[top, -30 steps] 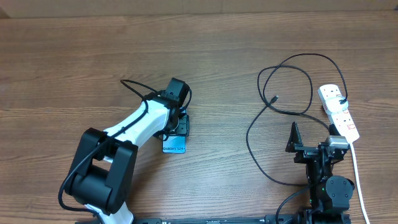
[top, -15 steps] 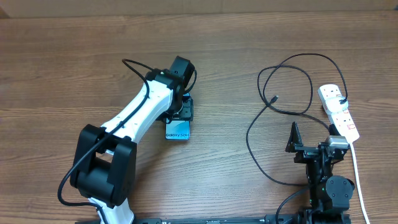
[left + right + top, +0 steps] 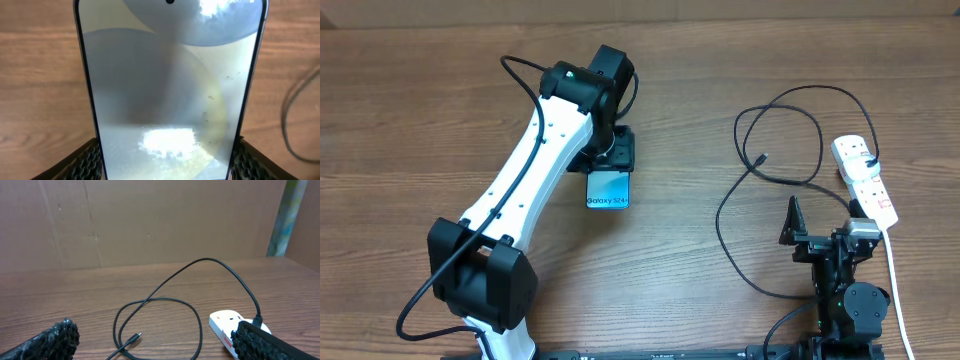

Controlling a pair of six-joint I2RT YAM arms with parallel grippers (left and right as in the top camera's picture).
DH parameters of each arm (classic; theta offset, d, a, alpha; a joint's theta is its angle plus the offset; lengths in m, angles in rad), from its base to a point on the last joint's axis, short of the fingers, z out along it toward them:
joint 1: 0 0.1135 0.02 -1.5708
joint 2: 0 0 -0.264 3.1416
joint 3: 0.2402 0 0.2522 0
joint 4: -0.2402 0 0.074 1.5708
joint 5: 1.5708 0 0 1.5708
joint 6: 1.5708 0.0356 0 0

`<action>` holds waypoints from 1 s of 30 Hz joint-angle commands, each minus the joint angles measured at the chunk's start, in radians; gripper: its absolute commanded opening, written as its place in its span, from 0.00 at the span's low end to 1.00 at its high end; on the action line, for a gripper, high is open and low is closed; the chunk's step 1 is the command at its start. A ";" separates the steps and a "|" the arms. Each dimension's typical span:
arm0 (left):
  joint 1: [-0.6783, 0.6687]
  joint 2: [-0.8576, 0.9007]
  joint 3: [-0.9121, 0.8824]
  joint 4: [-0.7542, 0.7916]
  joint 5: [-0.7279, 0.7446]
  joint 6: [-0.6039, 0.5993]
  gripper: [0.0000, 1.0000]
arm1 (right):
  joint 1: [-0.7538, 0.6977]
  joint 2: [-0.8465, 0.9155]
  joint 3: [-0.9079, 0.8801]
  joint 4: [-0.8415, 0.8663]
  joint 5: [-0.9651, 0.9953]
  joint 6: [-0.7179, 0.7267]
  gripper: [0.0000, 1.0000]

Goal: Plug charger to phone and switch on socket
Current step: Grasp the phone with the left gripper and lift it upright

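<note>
Blue-teal on its screen, the slim rectangular phone [image 3: 608, 190] sits just 9 o'clock of the wooden surface's [image 3: 440, 90] centre. Its long axis runs 12 to 6 o'clock, lettered end toward 6. The left gripper [image 3: 616, 152] clamps its middle across the long edges. The right gripper [image 3: 823, 228], at 4 o'clock, gapes wide and empty.

The wooden tabletop [image 3: 420, 80] carries the charger [image 3: 719, 218], its thin black cable looping on the right side, and the white socket [image 3: 866, 180] at the far right, its cord [image 3: 894, 275] trailing nearward.
</note>
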 commanded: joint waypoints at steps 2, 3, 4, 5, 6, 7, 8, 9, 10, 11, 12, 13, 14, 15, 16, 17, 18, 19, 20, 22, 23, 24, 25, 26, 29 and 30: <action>-0.001 -0.011 0.036 -0.046 0.116 -0.013 0.62 | 0.005 -0.007 -0.010 0.007 -0.006 -0.006 1.00; -0.001 -0.011 0.036 -0.048 0.117 -0.013 0.62 | 0.005 -0.007 -0.010 0.007 -0.006 -0.006 1.00; -0.001 -0.011 0.036 -0.050 0.119 -0.013 0.62 | 0.005 -0.007 -0.010 0.007 -0.006 -0.006 1.00; -0.001 -0.011 0.035 -0.051 0.137 -0.013 0.62 | 0.005 -0.007 -0.010 0.007 -0.006 -0.006 1.00; -0.001 -0.011 0.035 -0.051 0.155 -0.013 0.61 | 0.005 -0.007 -0.010 0.007 -0.006 -0.006 1.00; -0.001 -0.011 0.035 -0.051 0.175 -0.013 0.61 | 0.005 -0.007 -0.010 0.007 -0.006 -0.006 1.00; -0.001 -0.011 0.035 -0.051 0.198 -0.013 0.61 | 0.005 -0.007 -0.010 0.008 -0.006 -0.006 1.00; -0.001 -0.011 0.035 -0.051 0.216 -0.013 0.61 | 0.005 -0.007 -0.010 0.007 -0.006 -0.006 1.00; -0.001 -0.011 0.035 -0.055 0.235 -0.013 0.61 | 0.005 -0.007 -0.010 0.007 -0.006 -0.006 1.00; -0.001 -0.011 0.035 -0.062 0.248 -0.014 0.60 | 0.005 -0.007 -0.010 0.007 -0.006 -0.006 1.00; -0.001 -0.011 0.035 -0.069 0.259 -0.013 0.59 | 0.005 -0.007 -0.010 0.007 -0.006 -0.006 1.00; -0.001 -0.010 0.035 -0.079 0.266 -0.013 0.59 | 0.005 -0.007 -0.010 0.007 -0.006 -0.006 1.00; -0.001 -0.010 0.035 -0.092 0.274 -0.013 0.59 | 0.005 -0.007 -0.010 0.007 -0.006 -0.006 1.00; -0.001 -0.010 0.035 -0.100 0.286 -0.013 0.59 | 0.005 -0.007 -0.010 0.007 -0.006 -0.006 1.00; -0.001 -0.010 0.035 -0.115 0.310 -0.013 0.59 | 0.005 -0.007 -0.010 0.007 -0.006 -0.006 1.00; -0.001 -0.010 0.035 -0.123 0.326 -0.013 0.59 | 0.005 -0.007 -0.010 0.007 -0.006 -0.006 1.00; -0.001 -0.010 0.035 -0.131 0.349 -0.013 0.59 | 0.005 -0.007 -0.010 0.007 -0.006 -0.006 1.00; -0.001 -0.010 0.035 -0.136 0.370 -0.013 0.59 | 0.005 -0.007 -0.010 0.007 -0.006 -0.006 1.00; -0.001 -0.010 0.035 -0.138 0.387 -0.012 0.59 | 0.005 -0.007 -0.010 0.007 -0.006 -0.006 1.00; -0.001 -0.010 0.035 -0.143 0.449 -0.010 0.59 | 0.005 -0.007 -0.010 0.007 -0.006 -0.006 1.00; -0.001 -0.010 0.035 -0.145 0.470 -0.010 0.58 | 0.005 -0.007 -0.010 0.007 -0.006 -0.006 1.00; -0.001 -0.010 0.035 -0.147 0.492 -0.010 0.58 | 0.005 -0.007 -0.010 0.007 -0.006 -0.006 1.00; -0.001 -0.010 0.035 -0.149 0.513 -0.014 0.57 | 0.005 -0.007 -0.010 0.007 -0.006 -0.006 1.00; 0.000 -0.010 0.035 -0.150 0.532 -0.014 0.57 | 0.005 -0.007 -0.010 0.007 -0.006 -0.006 1.00; 0.013 -0.010 0.035 -0.151 0.600 -0.014 0.56 | 0.005 -0.007 -0.010 0.007 -0.006 -0.006 1.00; 0.019 -0.010 0.035 -0.151 0.607 -0.014 0.56 | 0.005 -0.007 -0.010 0.007 -0.006 -0.006 1.00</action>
